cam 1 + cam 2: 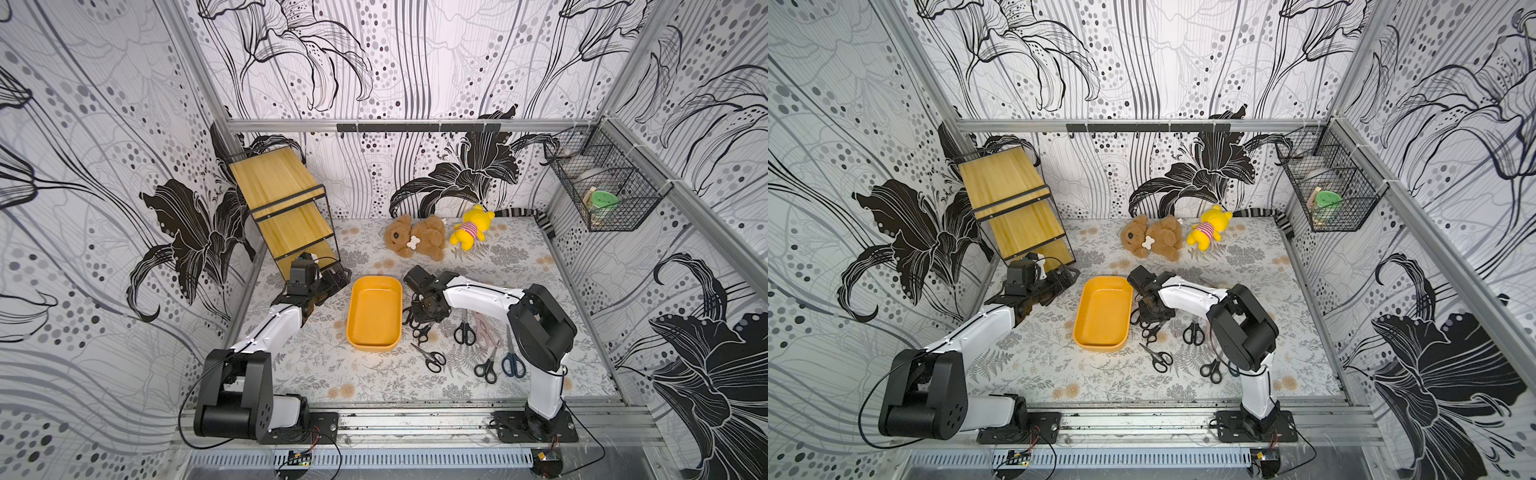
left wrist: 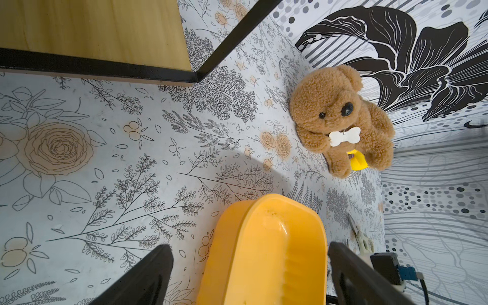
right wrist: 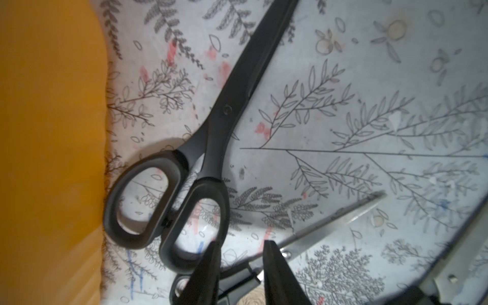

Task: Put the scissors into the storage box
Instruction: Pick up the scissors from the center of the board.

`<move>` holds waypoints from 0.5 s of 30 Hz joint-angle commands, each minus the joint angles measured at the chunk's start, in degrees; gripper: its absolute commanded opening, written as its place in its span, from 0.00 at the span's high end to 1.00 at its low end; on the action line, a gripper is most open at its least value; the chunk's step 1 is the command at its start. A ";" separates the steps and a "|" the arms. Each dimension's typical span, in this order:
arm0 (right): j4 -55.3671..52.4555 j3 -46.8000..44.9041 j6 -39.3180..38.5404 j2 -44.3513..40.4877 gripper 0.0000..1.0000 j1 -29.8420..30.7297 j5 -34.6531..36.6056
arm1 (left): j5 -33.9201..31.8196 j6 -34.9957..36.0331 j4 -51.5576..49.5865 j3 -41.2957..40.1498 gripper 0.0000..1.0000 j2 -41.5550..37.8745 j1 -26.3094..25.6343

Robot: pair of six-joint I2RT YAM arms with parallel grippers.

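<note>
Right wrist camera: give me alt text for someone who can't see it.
Large all-black scissors lie closed on the floral table, handles beside the orange storage box wall. The right gripper, fingertips apart, straddles a smaller steel-bladed pair nearby.

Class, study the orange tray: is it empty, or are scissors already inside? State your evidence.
Empty. In both top views the orange tray shows only its bare floor; the scissors lie on the table beside it.
</note>
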 commanded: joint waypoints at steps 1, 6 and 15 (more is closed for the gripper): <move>0.49 2.15 0.94 1.65 0.70 0.12 -0.05 | 0.78 -0.33 2.27 -0.75 0.03 0.90 0.59; 0.57 3.56 1.06 2.97 0.72 0.16 0.80 | 1.04 -0.41 2.33 -0.67 0.03 1.19 1.08; 0.56 3.94 1.24 4.90 0.75 0.20 1.07 | 1.55 -0.91 2.68 -0.90 0.03 1.06 2.34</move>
